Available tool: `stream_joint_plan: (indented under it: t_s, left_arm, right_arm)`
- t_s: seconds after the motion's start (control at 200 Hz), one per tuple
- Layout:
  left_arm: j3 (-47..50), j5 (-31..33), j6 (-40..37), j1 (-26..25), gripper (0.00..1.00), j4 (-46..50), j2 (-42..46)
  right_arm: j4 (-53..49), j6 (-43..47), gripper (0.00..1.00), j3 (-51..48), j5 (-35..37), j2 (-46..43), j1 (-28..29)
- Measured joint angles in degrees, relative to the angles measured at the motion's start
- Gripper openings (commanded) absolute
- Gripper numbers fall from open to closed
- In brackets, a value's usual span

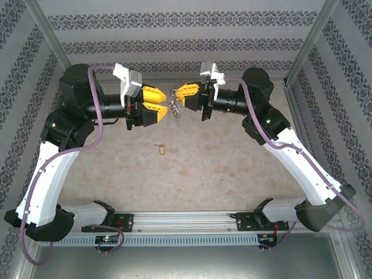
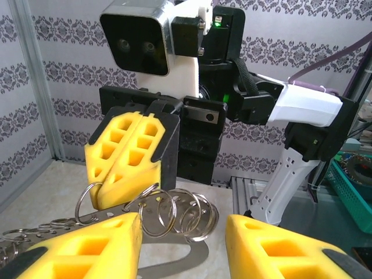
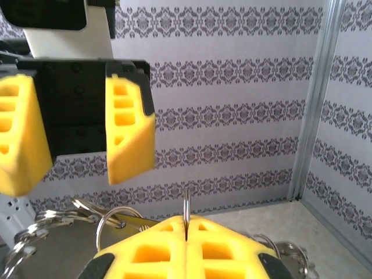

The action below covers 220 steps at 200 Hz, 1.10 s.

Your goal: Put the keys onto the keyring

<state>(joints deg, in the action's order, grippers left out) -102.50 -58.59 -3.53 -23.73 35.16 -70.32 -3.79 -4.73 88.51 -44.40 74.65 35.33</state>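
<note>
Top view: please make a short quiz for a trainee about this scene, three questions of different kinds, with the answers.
1. True or false: the left hand is shut.
2. Fill in: the bunch of keys hangs in the air from the ____ hand.
3. Where does the yellow tag lie? A) on the table B) among the keys C) in the left hand
Key: 1 false; 2 the right hand; 3 A.
</note>
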Motion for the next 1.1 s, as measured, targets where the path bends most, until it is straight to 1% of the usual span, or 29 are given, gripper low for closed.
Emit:
stream_joint_plan:
  t_s: [0.11,0.23,0.39,0.495,0.779,1.099]
  left_arm:
    - [0.0,0.37,0.39,0.59,0.37,-0.96,-0.02]
    - [0.42,0.48,1.95,1.44,0.31,-3.54,0.13]
    - [2.43,-0.42,6.91,5.03,0.32,-10.75,0.68]
    - [2.75,-0.98,9.51,6.21,0.31,-14.4,0.57]
    - [2.05,-2.67,11.98,6.21,0.32,-17.2,-1.49]
    - [1.81,-2.97,12.0,5.31,0.32,-17.66,-2.4]
  right_arm:
    - [3.74,-2.62,0.0,-0.02,-0.07,0.0,0.0]
    - [6.32,-4.66,0.0,-0.02,-0.72,0.0,0.02]
    - [8.46,-7.15,0.0,-0.02,-2.08,0.0,0.02]
    - [10.1,-8.7,0.0,-0.02,-3.08,0.0,0.07]
    - [12.96,-11.37,0.0,-0.02,-4.55,0.0,0.17]
    - [13.99,-13.03,0.0,0.57,-4.83,0.92,0.94]
